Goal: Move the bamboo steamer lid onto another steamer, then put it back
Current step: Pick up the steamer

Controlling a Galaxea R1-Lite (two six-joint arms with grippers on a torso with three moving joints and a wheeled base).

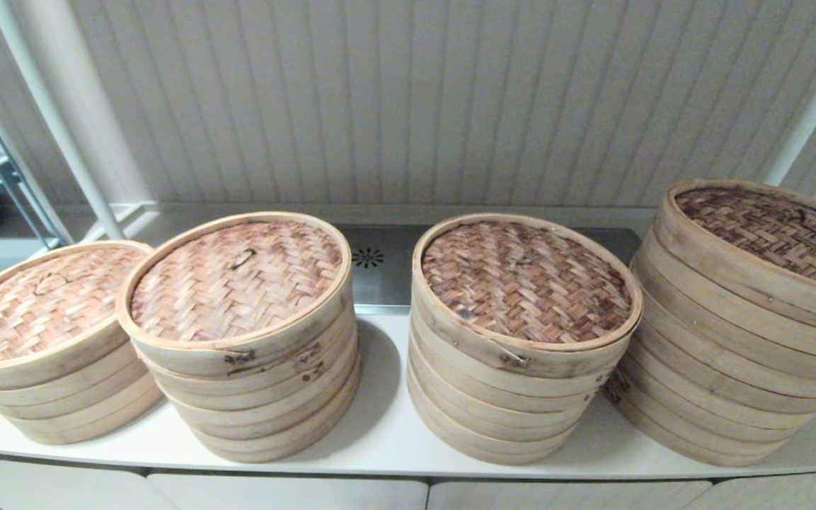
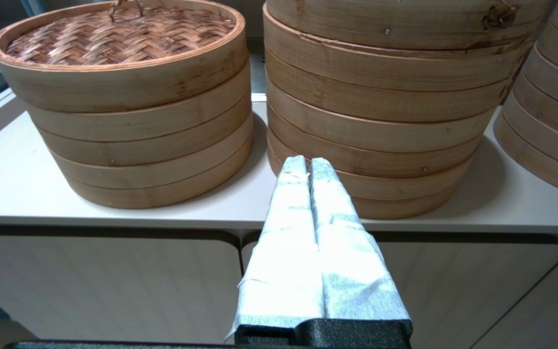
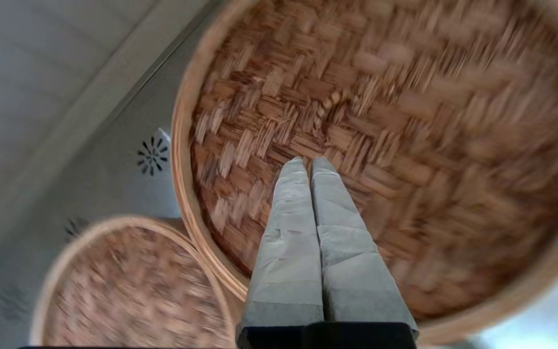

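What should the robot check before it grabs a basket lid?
1. All four steamer stacks wear lids, including the far-left stack: ok.
2. Right gripper above a woven lid: ok.
3. Right gripper open, ready to grab: not ok, fingers pressed together.
4. Lid's loop handle within reach just beyond the fingertips: ok.
5. Left gripper out of the way, low in front of the counter: ok.
6. Which stack the right gripper is over: cannot tell.
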